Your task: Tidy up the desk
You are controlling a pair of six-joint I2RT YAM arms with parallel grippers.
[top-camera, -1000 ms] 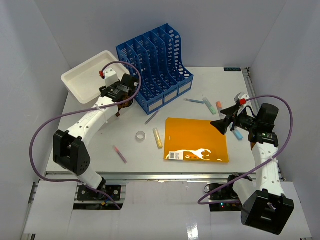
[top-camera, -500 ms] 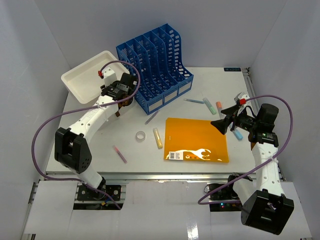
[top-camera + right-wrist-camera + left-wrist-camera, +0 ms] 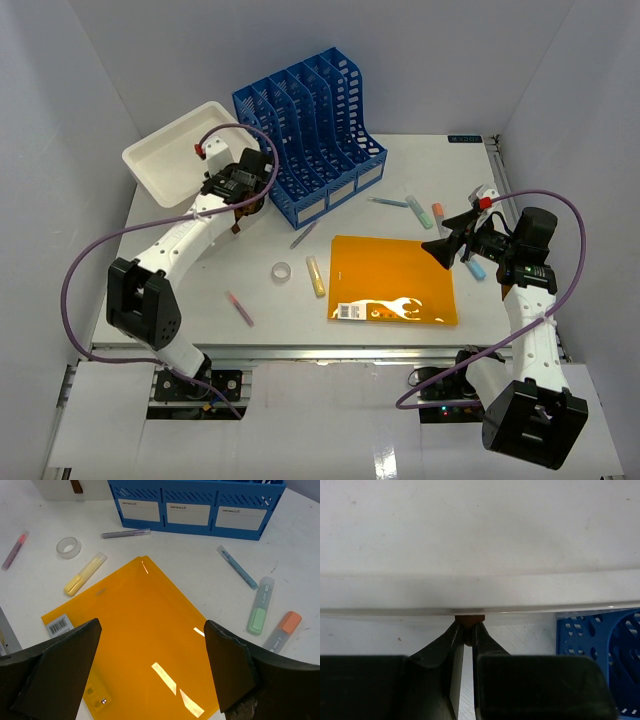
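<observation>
The desk [image 3: 270, 330] fills the overhead view, still littered, so the tidying looks to be in its early part. At its far side stands the blue file rack [image 3: 310, 120], the likely home for the orange folder [image 3: 393, 280] lying flat near the right arm. The white tray [image 3: 170, 155] sits at the far left corner, probably meant for the loose bits. The right gripper [image 3: 151, 630] hovers over the folder with its jaws spread wide and nothing between them, apparently waiting its turn. The left gripper [image 3: 469, 630] is pressed up under the tray's rim, fingers pinched, though what exactly they are pinched on cannot be made out. The tape roll [image 3: 282, 271], yellow highlighter [image 3: 316, 275] and pink pen [image 3: 240, 308] lie apart on the bare top between the arms. Against the earlier overhead frames nothing on the desk has shifted and the right arm holds the same pose. Only the left fingers have drawn in, the wrist barely nudging.
</observation>
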